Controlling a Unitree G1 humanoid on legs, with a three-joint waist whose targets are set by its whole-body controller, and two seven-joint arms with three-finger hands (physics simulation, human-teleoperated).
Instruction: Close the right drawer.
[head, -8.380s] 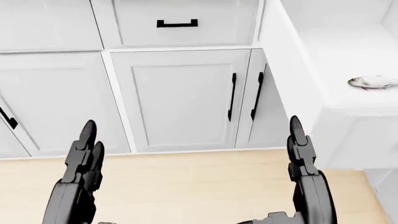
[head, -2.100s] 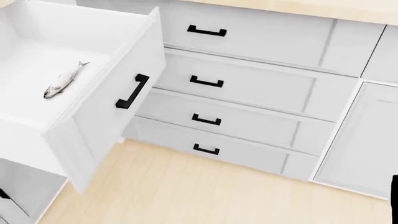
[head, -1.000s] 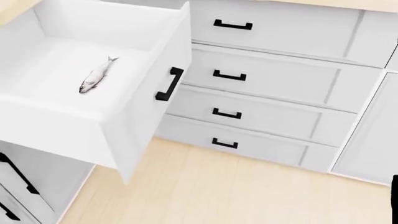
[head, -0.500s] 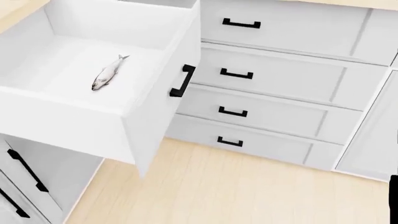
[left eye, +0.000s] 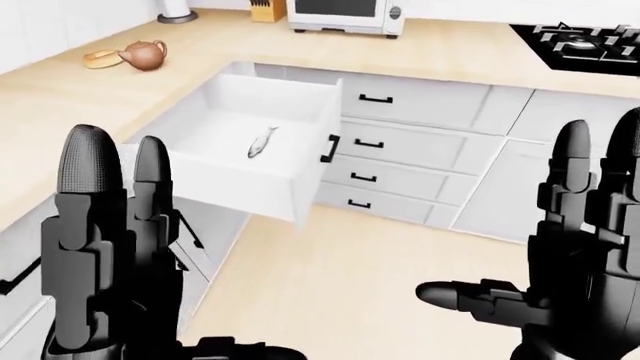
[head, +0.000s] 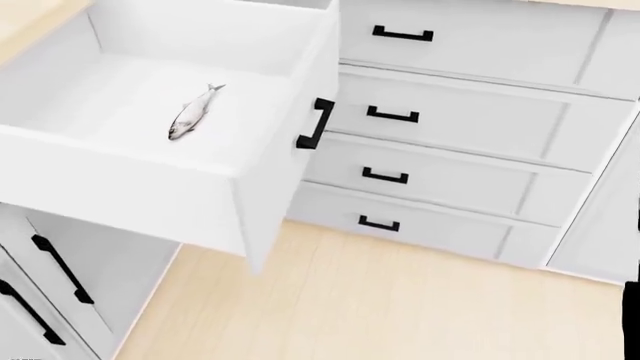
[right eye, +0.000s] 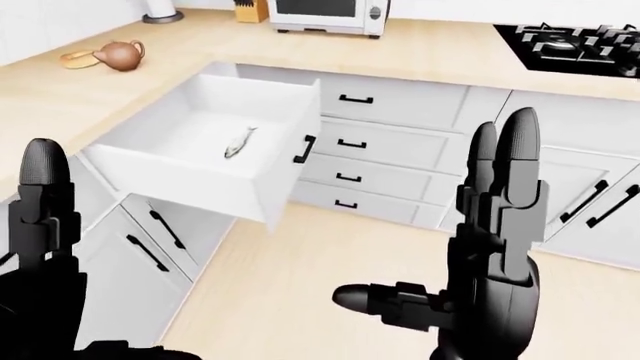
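The wooden counter (left eye: 90, 97) runs in an L across the upper part of the eye views, and under its corner sits the bank of white cabinets. Your task's thing, the open drawer (left eye: 300, 184), stands pulled well out of the left run, its front panel facing the view's right and close beside the four-drawer stack (left eye: 400, 142) on the adjoining run. Judged from its deep, boxy build, it is rigid and will slide on its runners under a steady push; it holds little, so expect it to move lightly. Press flat on the front panel near the black handle (head: 316, 124); no grip is needed.

Both of your hands are raised in the near field, well apart from the drawer. The left hand (left eye: 110, 255) has its fingers extended upward, holding nothing. The right hand (right eye: 485, 262) is likewise spread, thumb out to the side, empty.

On the counter stand a microwave (left eye: 345, 15) and a brown teapot (left eye: 142, 54); a black hob (left eye: 580, 41) lies at upper right. Inside the drawer lies one small silver fish (head: 194, 112), loose on the floor of the box; a hard shove may slide it.
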